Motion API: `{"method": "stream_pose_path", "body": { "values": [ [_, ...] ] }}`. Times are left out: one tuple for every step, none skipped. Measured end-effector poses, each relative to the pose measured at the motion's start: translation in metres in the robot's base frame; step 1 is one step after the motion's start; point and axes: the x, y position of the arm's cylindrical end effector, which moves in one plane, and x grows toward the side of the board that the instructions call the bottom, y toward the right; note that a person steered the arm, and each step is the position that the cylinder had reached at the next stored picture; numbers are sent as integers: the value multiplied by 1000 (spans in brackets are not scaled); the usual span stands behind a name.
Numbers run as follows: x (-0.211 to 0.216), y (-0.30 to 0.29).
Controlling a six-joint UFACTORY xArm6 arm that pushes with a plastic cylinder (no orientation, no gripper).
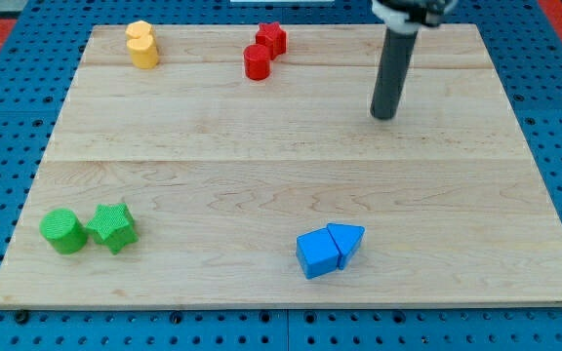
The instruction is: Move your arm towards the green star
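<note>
The green star (112,227) lies near the view's bottom left of the wooden board (213,146), touching a green cylinder (63,231) on its left. My tip (384,116) is in the upper right part of the board, far from the green star, up and to the right of it. The dark rod rises from the tip to the view's top edge. The tip touches no block.
Two yellow blocks (142,44) sit together at the top left. A red star (271,38) and a red cylinder (257,62) sit at the top middle. A blue cube (317,253) and a blue triangle (347,240) touch at the bottom, right of centre.
</note>
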Motion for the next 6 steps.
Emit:
{"method": "stream_pose_path", "body": {
  "values": [
    [66, -43],
    [123, -100],
    [151, -157],
    [173, -174],
    [197, -223],
    [185, -236]
  ]
}}
